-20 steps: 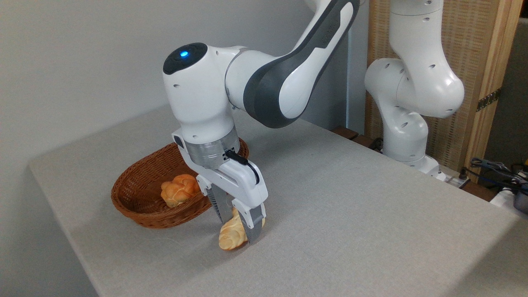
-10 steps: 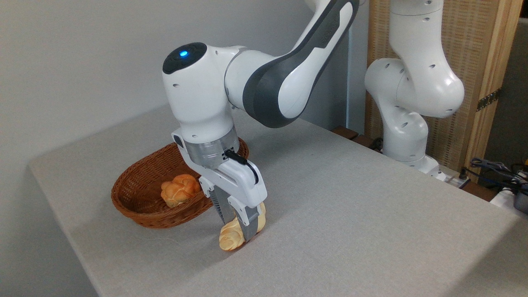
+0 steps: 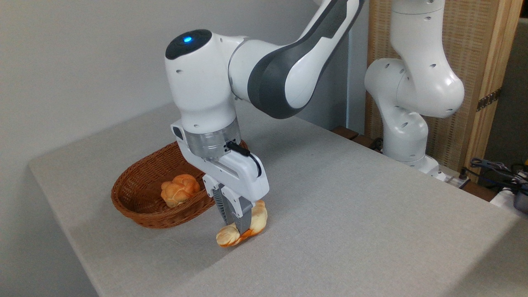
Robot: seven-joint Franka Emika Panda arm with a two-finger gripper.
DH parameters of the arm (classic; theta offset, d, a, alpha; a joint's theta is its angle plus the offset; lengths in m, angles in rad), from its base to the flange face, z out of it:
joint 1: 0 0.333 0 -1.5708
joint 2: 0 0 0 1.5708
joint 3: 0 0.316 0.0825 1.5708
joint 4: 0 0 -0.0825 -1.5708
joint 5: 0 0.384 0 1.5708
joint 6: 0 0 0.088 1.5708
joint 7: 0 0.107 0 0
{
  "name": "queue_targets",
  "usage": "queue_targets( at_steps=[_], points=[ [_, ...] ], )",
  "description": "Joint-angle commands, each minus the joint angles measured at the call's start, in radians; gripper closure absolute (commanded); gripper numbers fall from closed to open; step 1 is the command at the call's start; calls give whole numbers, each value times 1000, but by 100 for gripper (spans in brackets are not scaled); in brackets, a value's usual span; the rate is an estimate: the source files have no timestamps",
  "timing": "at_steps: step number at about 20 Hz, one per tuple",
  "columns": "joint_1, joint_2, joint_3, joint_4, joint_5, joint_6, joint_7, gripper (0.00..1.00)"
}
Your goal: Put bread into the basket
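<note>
Left: basket (image 3: 136, 204) on table (image 3: 350, 206), orange knotted bun (image 3: 179, 189) inside. Right of basket: my fingers (image 3: 239, 220) clenched on bread (image 3: 243, 229), squeezing its middle; loaf just outside basket rim, low over table.

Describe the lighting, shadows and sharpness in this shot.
Camera view: soft, even light with no glare; the arm throws a faint diffuse shadow across the table below the bread pinched in the gripper; basket weave stays sharp; the cables at the right edge look slightly soft.
</note>
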Motion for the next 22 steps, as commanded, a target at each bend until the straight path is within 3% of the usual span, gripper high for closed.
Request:
queue_targets(
  at_steps=[1,4,7,10,12,13,14,15,16,22],
  points=[
    [-2,-50,26,52,-45,-8,18,86],
    [-5,-84,17,101,-104,-22,15,85],
    [-10,-87,-8,208,-187,-111,7,84],
    [-10,-72,-110,224,-200,-119,-40,79],
    [-10,-44,-182,225,-198,-108,-80,61],
    [-10,-36,-209,225,-192,-106,-89,40],
    [-10,-26,-233,225,-190,-106,-92,35],
    [-10,-21,-244,227,-189,-105,-100,14],
    [-10,-10,-250,227,-183,-105,-109,1],
    [-10,-3,-298,225,-111,-108,-112,0]
  ],
)
